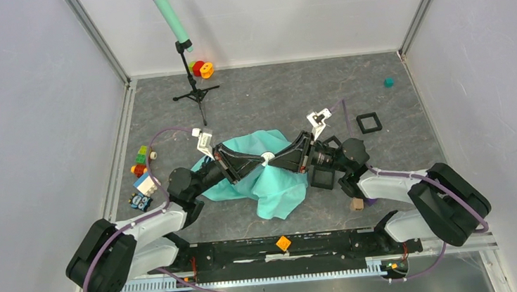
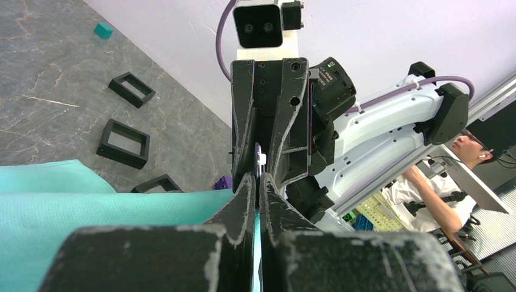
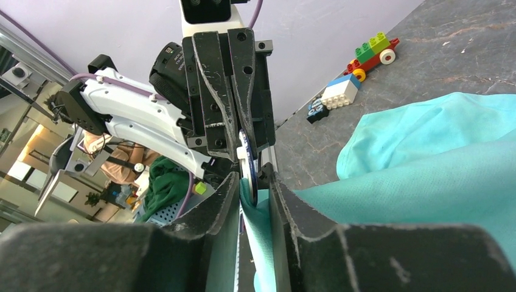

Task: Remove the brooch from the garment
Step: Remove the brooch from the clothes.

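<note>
The turquoise garment [image 1: 277, 187] lies crumpled at the table's middle, with part of it lifted between the two grippers. The brooch [image 1: 268, 158], a small white disc with a dark rim, sits where the fingertips meet. My left gripper [image 1: 256, 162] comes from the left and is shut on a thin fold of the cloth [image 2: 91, 207], its tips [image 2: 258, 182] just below the brooch [image 2: 258, 159]. My right gripper [image 1: 278, 158] faces it and is closing [image 3: 254, 182] on the brooch [image 3: 245, 159] with a fold of cloth [image 3: 258, 243] beside it.
A tripod [image 1: 194, 91] with a teal tube stands at the back, red and orange rings [image 1: 202, 69] beside it. Black square frames [image 1: 369, 122] [image 1: 323, 177] lie to the right. Toy bricks [image 1: 143, 171] lie to the left. A teal cube [image 1: 389, 82] and a tan cube [image 1: 357, 204] lie loose.
</note>
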Action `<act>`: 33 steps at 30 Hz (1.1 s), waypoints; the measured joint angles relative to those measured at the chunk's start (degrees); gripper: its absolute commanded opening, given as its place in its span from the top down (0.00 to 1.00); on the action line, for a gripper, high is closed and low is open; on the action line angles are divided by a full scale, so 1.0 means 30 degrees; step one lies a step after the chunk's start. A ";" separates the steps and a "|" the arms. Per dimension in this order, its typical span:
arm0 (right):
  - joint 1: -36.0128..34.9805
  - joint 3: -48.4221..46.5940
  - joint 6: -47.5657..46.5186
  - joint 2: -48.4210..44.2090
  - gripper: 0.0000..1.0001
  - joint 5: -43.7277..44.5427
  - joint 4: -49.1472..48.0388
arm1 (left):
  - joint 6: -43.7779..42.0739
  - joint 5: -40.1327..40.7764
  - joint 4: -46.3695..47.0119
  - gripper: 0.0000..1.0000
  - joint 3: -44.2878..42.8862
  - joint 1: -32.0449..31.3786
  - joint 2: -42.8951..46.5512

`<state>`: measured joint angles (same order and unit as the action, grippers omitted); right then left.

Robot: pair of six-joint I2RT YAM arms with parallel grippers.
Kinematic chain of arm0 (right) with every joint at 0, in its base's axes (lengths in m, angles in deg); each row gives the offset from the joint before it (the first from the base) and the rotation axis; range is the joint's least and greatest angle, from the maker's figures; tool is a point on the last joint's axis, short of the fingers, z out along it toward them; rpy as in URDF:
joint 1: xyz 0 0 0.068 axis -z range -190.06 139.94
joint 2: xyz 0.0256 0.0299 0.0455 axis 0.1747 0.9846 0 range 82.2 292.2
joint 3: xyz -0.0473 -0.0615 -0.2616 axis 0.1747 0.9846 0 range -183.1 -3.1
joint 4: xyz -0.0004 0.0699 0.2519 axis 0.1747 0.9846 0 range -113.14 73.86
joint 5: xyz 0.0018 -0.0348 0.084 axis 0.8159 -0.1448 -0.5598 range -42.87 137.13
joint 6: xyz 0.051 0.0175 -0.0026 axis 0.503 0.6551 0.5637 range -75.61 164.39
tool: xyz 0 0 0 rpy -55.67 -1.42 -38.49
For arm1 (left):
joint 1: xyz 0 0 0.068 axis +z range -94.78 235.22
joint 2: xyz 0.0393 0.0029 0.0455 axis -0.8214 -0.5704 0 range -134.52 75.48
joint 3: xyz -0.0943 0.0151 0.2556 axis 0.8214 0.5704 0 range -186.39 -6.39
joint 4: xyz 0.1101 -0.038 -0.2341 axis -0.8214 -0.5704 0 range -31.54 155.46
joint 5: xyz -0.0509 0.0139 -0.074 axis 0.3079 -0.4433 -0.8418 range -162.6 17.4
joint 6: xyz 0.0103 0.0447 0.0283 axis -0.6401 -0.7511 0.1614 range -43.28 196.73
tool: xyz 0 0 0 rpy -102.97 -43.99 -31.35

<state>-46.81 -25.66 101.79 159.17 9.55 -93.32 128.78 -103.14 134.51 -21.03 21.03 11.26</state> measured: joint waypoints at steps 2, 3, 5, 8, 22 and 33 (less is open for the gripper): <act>0.0000 0.0000 0.0073 0.0015 0.77 -0.0022 -0.0015 | 0.0000 -0.0007 0.0000 0.98 0.0000 0.0000 0.0000; 0.0000 0.0000 0.0153 0.0044 0.77 -0.0051 -0.0051 | 0.0000 -0.0007 0.0000 0.98 0.0000 0.0000 0.0000; 0.0000 0.0000 0.0372 0.0160 0.79 -0.0124 -0.0138 | -0.0007 -0.0036 -0.0007 0.98 0.0000 0.0000 -0.0007; 0.0000 -0.0015 0.0634 0.0313 0.82 -0.0270 -0.0175 | -0.0036 -0.0189 -0.0109 0.98 0.0000 0.0036 -0.0007; 0.0036 -0.0612 0.0874 0.0678 0.90 -0.0918 0.1574 | -0.1341 -0.0517 -0.1406 0.98 -0.0015 0.0262 0.0095; 0.0146 -0.1588 -0.0350 0.0911 0.92 -0.1566 0.5013 | -0.3279 -0.0350 -0.4073 0.98 -0.0277 0.0313 0.0539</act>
<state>-46.38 -30.43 100.74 161.90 4.85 -78.28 118.94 -104.19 122.30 -21.86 21.97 12.87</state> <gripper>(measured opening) 0.110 0.043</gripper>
